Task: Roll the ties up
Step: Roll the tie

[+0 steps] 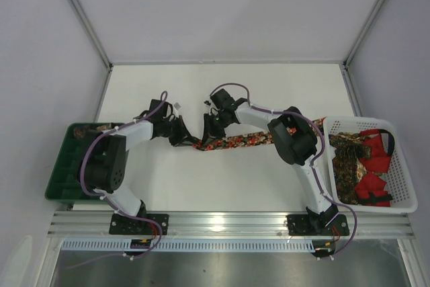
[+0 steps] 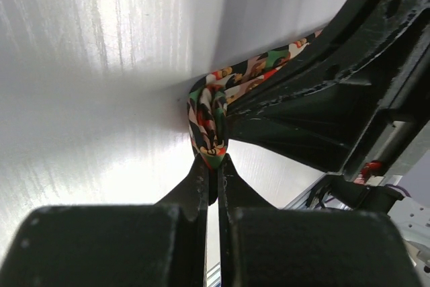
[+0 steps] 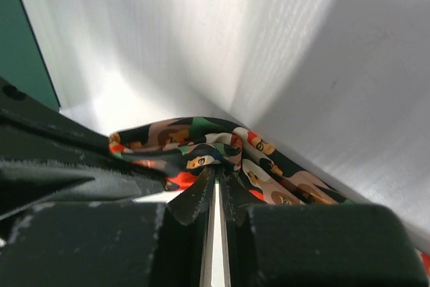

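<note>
One green plastic tray point(image 1: 57, 179) sits far left. Further right, the left gripper point(image 2: 213, 165) is pinched tight on the folded end of the single floral tie point(image 1: 245, 140), which lies along the white table point(image 1: 269, 92). The right gripper point(image 3: 216, 174) crowds in nose to nose and nips the same fold, fingers all but closed. Far right, one white lattice basket point(image 1: 405, 189) holds a crumpled heap of patterned ties point(image 1: 346, 159) and red fabric point(image 1: 373, 166), too tangled to count.

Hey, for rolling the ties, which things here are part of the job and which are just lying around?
Job: tie, pinched at one end by left gripper and right gripper; more ties in the basket.
Lying about: the basket itself, red cloth in it, green tray.
</note>
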